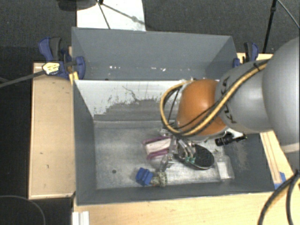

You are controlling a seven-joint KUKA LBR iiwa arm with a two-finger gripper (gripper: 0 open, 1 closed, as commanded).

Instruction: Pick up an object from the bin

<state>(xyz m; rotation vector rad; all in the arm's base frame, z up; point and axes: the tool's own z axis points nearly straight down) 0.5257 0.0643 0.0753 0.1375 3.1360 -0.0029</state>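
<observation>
My gripper (171, 153) reaches down under the arm's orange cover into the middle of the bin floor, a little towards the front. A pink and white packet (156, 146) lies right against its left side, partly covered by it. A black oval thing with a green patch (200, 158) lies just to its right. In front of it, near the front wall, sit a small blue piece (143, 176) and a small brownish lump (160, 180) side by side.
A clear plastic piece (225, 168) lies at the front right of the bin floor. The arm and its orange cover with looping cables hang over the bin's right half and hide what is beneath them.
</observation>
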